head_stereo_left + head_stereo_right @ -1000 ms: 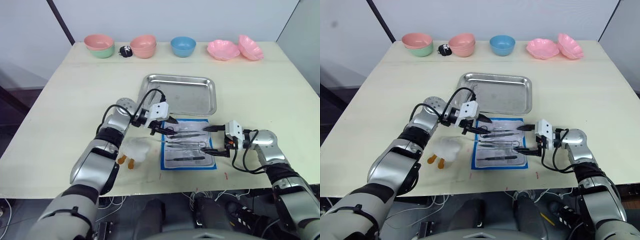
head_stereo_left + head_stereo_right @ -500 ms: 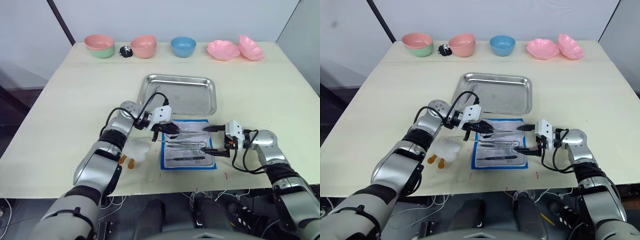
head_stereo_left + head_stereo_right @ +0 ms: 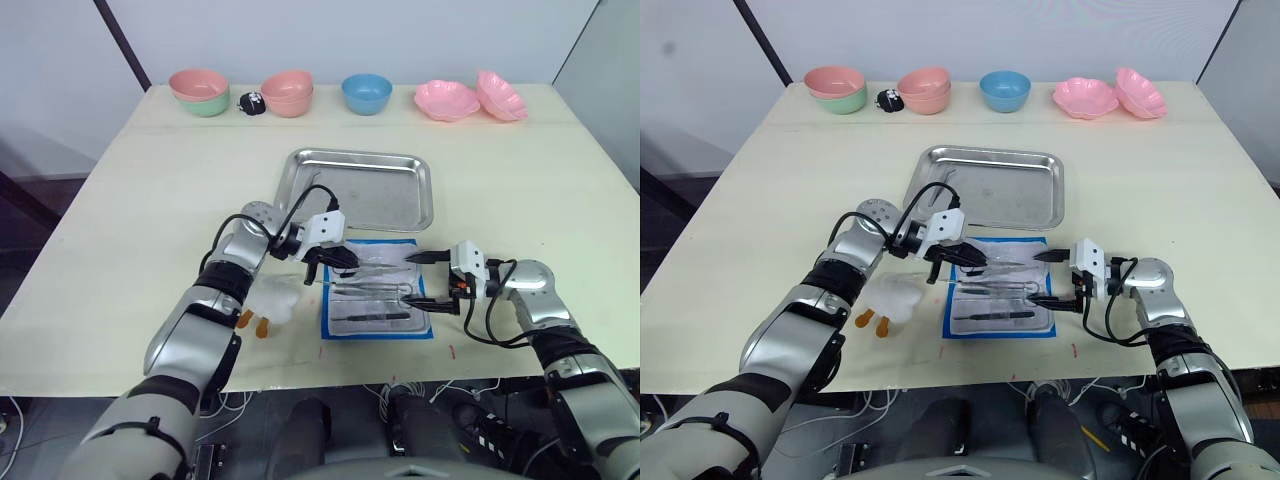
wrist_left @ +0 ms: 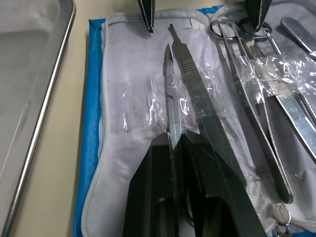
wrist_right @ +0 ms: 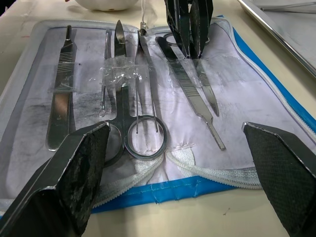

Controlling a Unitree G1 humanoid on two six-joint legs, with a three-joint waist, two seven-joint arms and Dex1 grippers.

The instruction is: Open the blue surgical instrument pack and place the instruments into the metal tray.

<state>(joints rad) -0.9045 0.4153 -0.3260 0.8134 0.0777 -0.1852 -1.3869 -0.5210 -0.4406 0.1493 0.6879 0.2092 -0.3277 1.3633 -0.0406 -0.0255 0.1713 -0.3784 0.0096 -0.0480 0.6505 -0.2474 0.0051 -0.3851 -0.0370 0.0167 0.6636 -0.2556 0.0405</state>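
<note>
The blue surgical instrument pack (image 3: 378, 334) lies open on the table just in front of the metal tray (image 3: 385, 195), its white-grey lining facing up. Several slim silver instruments (image 5: 143, 74) lie side by side on the lining, some under clear film. My left gripper (image 3: 343, 262) is down on the pack's far left part, shut on a slim pointed silver instrument (image 4: 170, 98) beside a ridged handle. At the pack's right edge my right gripper (image 3: 411, 279) stands open, its fingers (image 5: 74, 168) wide apart with nothing between them.
Along the table's far edge stand a pink bowl on a green one (image 3: 200, 92), stacked pink bowls (image 3: 288, 92), a blue bowl (image 3: 366, 92) and two pink scalloped dishes (image 3: 447, 98). A white crumpled object with orange bits (image 3: 272, 300) lies left of the pack.
Over the last second my left gripper has shifted a little right and down onto the pack's instruments. My right gripper has stayed where it was.
</note>
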